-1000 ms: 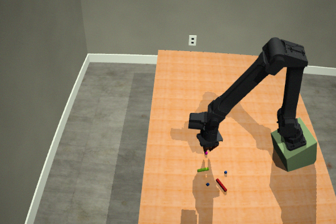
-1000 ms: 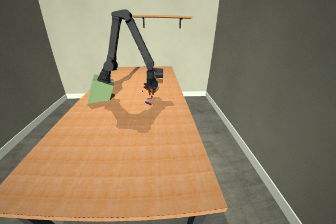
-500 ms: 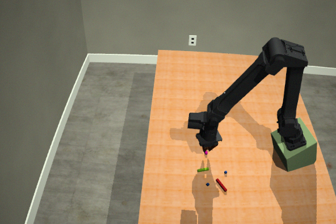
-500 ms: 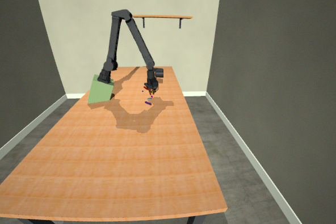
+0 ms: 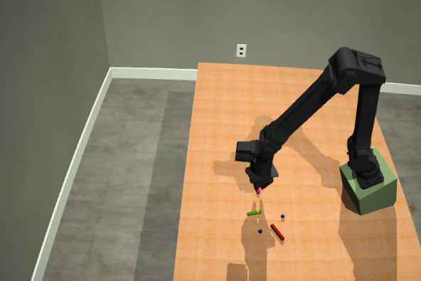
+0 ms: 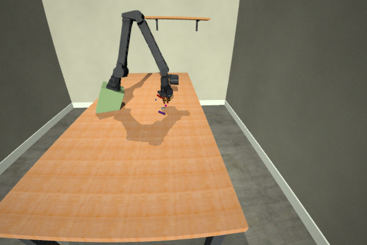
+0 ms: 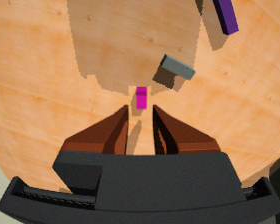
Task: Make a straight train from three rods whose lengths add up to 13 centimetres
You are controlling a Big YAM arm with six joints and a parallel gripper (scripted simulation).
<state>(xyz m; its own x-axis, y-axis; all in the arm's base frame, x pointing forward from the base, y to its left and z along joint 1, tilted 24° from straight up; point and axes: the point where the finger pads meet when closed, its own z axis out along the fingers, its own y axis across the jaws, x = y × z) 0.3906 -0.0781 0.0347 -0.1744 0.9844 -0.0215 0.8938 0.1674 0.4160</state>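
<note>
My gripper (image 5: 261, 188) (image 6: 166, 102) (image 7: 140, 110) is partly open and empty, pointing down above the table. The magenta rod (image 5: 258, 191) (image 6: 165, 105) (image 7: 141, 98) lies just beyond the gap between the fingertips in the wrist view. The grey rod (image 6: 163, 108) (image 7: 178, 67) lies near it, turned aslant. The purple rod (image 6: 162, 113) (image 7: 226, 17) lies farther off. The lime rod (image 5: 254, 213), the red rod (image 5: 277, 232) (image 6: 159, 96), one blue rod (image 5: 282, 216) (image 6: 155, 100) and another blue rod (image 5: 260, 231) lie apart. The arm hides the grey and purple rods in the top view.
The arm stands on a green block (image 5: 378, 198) (image 6: 110, 101) at one side of the wooden table (image 5: 217, 107) (image 6: 124, 187). The table's long edge runs beyond the rods on the other side. A wall shelf (image 6: 183, 18) hangs far behind.
</note>
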